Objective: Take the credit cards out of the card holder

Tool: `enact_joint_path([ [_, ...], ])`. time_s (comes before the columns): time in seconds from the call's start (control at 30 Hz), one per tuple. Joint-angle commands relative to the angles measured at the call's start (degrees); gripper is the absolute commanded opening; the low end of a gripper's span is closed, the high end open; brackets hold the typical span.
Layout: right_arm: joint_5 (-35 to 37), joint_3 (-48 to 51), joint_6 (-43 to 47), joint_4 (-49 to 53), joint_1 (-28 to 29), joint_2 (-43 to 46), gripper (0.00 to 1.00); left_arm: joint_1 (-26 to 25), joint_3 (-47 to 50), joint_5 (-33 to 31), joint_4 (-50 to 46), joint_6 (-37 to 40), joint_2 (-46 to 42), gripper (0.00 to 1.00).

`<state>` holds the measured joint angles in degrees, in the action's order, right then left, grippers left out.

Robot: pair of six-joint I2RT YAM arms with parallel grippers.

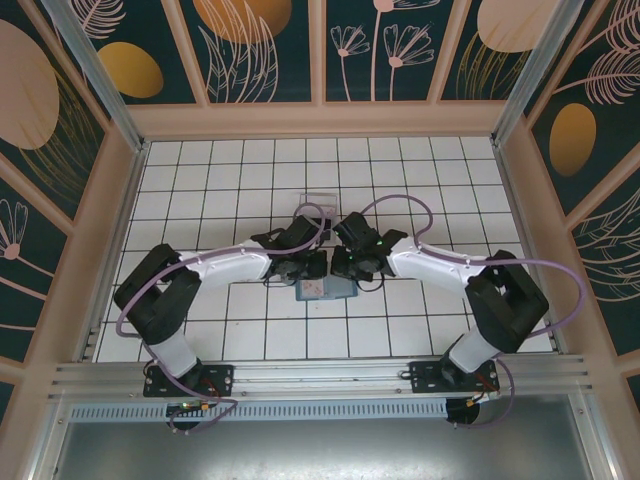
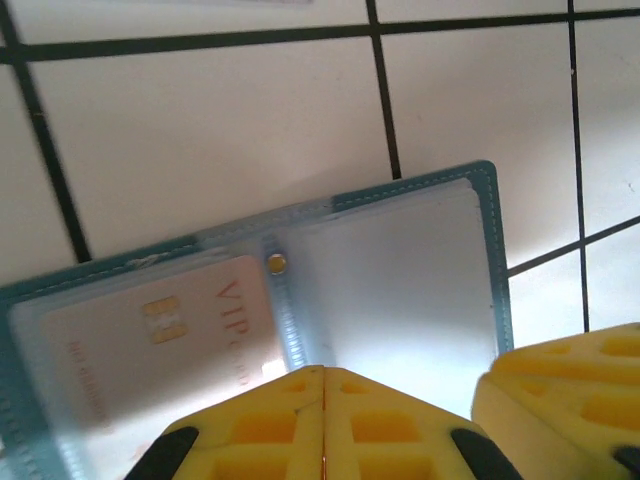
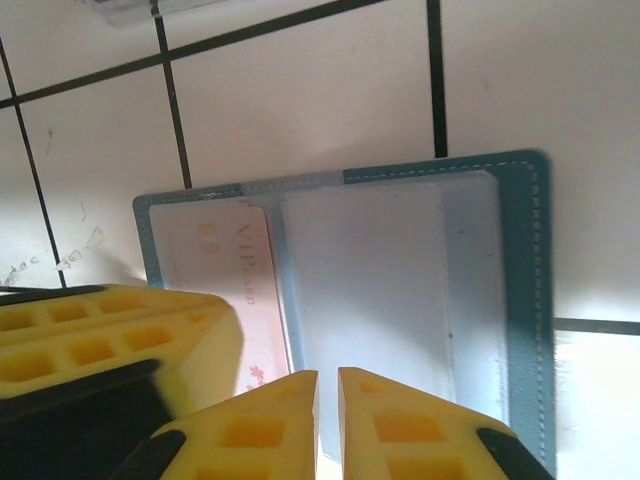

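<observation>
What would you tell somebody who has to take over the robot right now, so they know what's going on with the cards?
Left gripper: jaws shut, above the card holder.
Right gripper: jaws almost together with a thin slit between them. I can't tell if they pinch anything.
The card holder lies open and flat on the table under the two grippers.
A pale VIP card sits in the clear pocket on the left arm's side. I can't tell whether the other pocket holds a card.
Done: holder opened.
Left: pull every card out.
</observation>
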<state>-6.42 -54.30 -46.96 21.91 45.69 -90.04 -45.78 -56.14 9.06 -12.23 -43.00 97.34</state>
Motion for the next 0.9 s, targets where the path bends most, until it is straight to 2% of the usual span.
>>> enact_joint_path([
  [0.0,-2.79,-1.83,-0.43,-2.92,-0.43,-2.37,0.14,1.59,2.88,-1.51,-0.89,-1.01,-3.47,0.08],
  [0.33,-8.06,-4.39,0.2,-7.06,-0.34,-8.42,0.14,3.59,7.61,0.04,0.07,-0.94,-4.89,0.08],
  [0.67,-9.32,-4.74,0.69,-8.81,-0.44,-12.19,0.16,3.73,9.82,0.95,1.59,-1.21,-3.34,0.08],
  [0.87,-8.64,-4.15,0.95,-7.92,-0.43,-12.72,0.23,3.77,9.71,0.61,1.17,-0.95,-3.34,0.08],
])
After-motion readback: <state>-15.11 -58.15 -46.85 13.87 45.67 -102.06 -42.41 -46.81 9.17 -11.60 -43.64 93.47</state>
